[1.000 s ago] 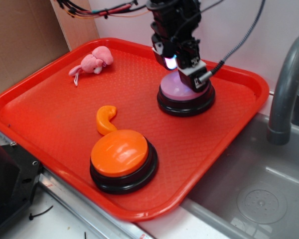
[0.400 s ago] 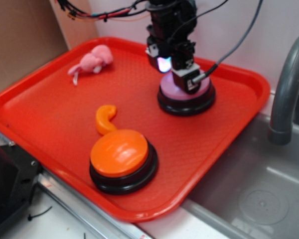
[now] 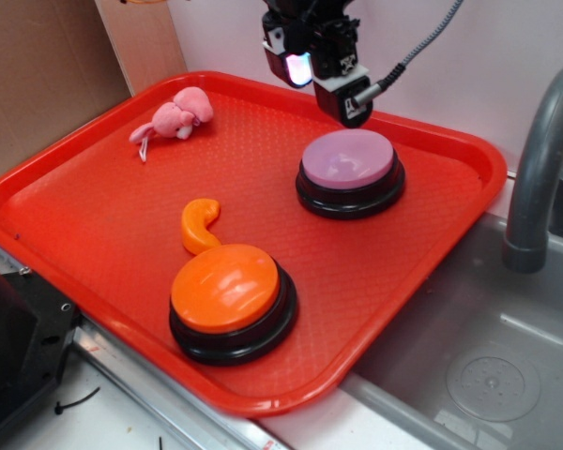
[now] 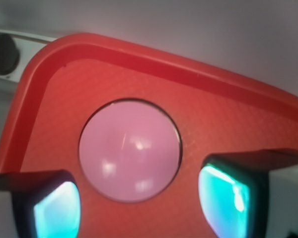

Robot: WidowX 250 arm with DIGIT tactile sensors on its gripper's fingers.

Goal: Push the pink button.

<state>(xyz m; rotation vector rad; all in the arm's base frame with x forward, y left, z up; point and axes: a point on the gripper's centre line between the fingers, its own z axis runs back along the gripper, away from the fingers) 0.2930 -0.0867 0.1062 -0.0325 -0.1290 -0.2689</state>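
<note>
The end effector [image 3: 310,70], fingers apart and empty, hangs clear above the pink button [image 3: 348,158] at its 11 o'clock, probably for a downward press.

This is looking like a robot lab got up as a toy kitchen. To the right of the pincer [image 3: 321,75] a grey plastic sink [image 3: 479,366] is lying beside a grey faucet [image 3: 537,159]. Below the pincer a red tray [image 3: 94,216] is sitting on the desk [image 3: 122,412]. Loose bundled wires [image 3: 183,17] are hanging behind it to the left, against a brown cardboard sheet [image 3: 38,75] and a plain pale wall [image 3: 488,66].
</note>
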